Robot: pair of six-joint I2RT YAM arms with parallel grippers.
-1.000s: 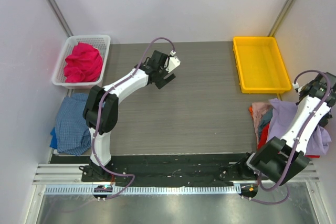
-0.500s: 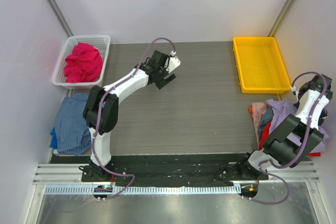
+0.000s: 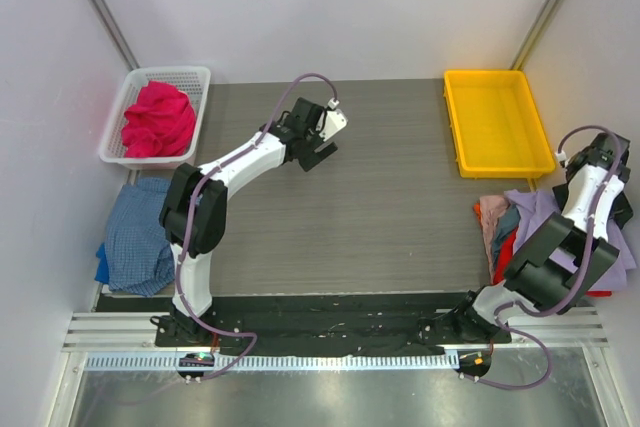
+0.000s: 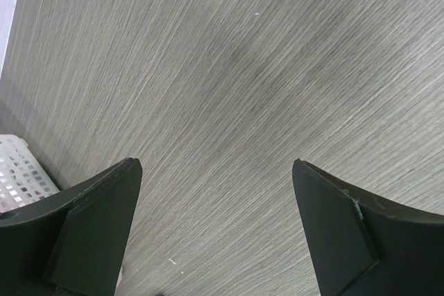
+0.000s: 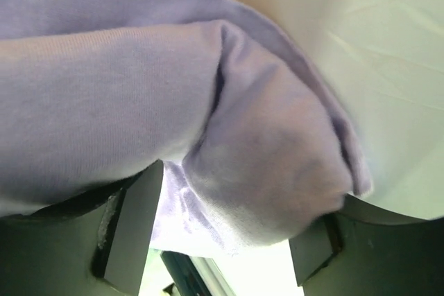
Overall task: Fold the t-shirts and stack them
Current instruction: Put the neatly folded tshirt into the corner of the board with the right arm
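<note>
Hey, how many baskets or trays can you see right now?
2. A white basket at the table's far left corner, holding a pink shirt, and a yellow tray at the far right corner. None seems hidden.

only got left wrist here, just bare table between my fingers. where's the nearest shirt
Observer: A magenta-pink t-shirt lies heaped in the white mesh basket, to the left of the left gripper.
Operator: any others on that side
Observer: A blue checked t-shirt lies crumpled beside the left edge of the table, nearer the arm bases than the basket.
Operator: what's right arm at
Observer: The right gripper is down at the table's right edge, jaws wide apart, with the lavender t-shirt bunched between them.
</note>
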